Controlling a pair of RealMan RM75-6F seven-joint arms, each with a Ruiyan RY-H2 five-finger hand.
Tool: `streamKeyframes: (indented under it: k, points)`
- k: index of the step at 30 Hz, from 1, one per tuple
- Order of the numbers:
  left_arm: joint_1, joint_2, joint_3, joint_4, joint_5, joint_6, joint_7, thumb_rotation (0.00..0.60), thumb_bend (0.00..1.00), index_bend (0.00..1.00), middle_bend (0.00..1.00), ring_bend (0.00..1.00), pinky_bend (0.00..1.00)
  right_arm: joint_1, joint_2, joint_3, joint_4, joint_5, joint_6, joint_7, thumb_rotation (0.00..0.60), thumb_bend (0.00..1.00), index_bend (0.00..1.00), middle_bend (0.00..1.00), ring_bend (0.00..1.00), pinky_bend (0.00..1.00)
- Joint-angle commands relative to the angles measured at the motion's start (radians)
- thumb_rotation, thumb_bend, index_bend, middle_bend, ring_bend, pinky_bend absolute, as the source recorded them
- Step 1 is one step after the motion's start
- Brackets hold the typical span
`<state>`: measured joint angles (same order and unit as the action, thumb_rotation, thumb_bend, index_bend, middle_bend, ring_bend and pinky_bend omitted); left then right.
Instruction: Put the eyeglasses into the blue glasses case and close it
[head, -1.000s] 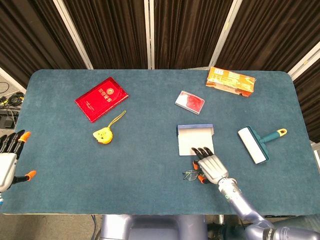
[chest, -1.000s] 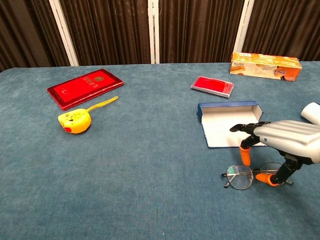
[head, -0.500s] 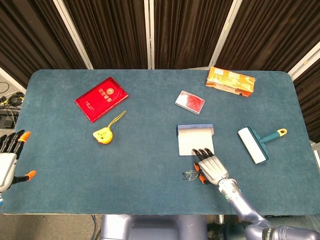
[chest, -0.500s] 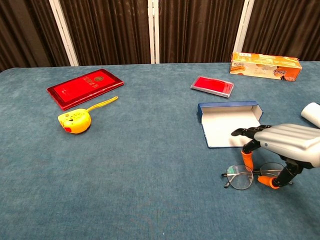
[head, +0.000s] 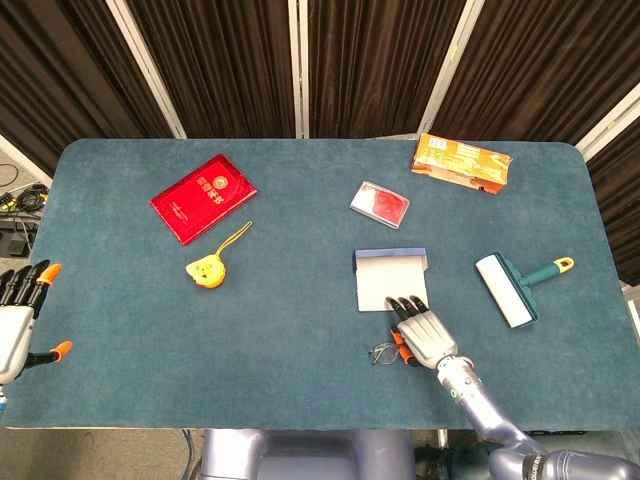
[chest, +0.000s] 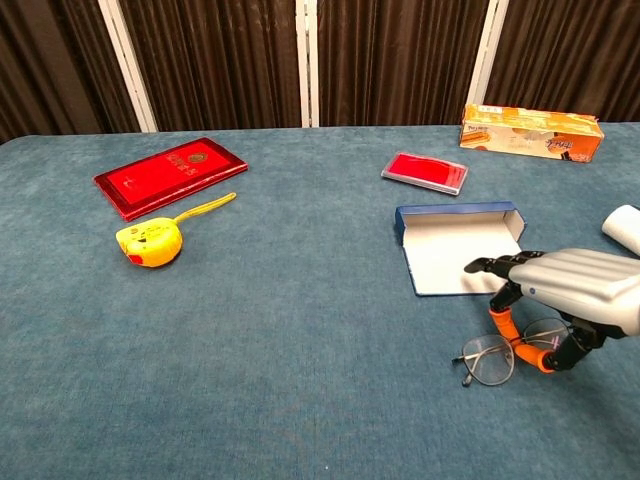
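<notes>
The eyeglasses (chest: 489, 360) have thin wire rims and lie near the table's front edge, just in front of the blue glasses case (chest: 455, 256). The case stands open, its pale inside facing up. My right hand (chest: 573, 294) is over the glasses' right half, and its orange-tipped thumb and a finger pinch the frame. The left lens tips up off the cloth. From the head view the eyeglasses (head: 382, 353) peek out left of my right hand (head: 424, 334), below the case (head: 391, 279). My left hand (head: 14, 322) hangs open off the table's left edge.
A red booklet (head: 203, 197) and a yellow tape measure (head: 205, 270) lie at the left. A small red box (head: 380, 204) sits behind the case, with an orange carton (head: 461, 162) at the back right. A lint roller (head: 510, 288) lies right of the case.
My right hand's thumb and finger have drawn together on the eyeglasses' frame. The glasses have shifted slightly right and tilted, their left lens rising. The left hand has not moved.
</notes>
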<state>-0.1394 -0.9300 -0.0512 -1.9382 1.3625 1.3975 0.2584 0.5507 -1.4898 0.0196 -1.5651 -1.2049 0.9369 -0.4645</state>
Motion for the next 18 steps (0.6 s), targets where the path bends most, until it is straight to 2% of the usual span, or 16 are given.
streamKeyframes:
  k: [1, 18]
  points:
    - [-0.001, 0.000, 0.000, -0.001, -0.001, -0.001, 0.001, 0.600, 0.00, 0.00, 0.00, 0.00, 0.00, -0.001, 0.000, 0.001, 0.001, -0.007, 0.007, 0.011, 0.600, 0.39, 0.62, 0.00, 0.00, 0.00]
    - [0.000, 0.005, 0.002, -0.003, 0.003, 0.002, -0.008, 0.600, 0.00, 0.00, 0.00, 0.00, 0.00, 0.007, 0.018, 0.036, -0.031, 0.012, 0.026, 0.052, 0.600, 0.40, 0.63, 0.00, 0.00, 0.00]
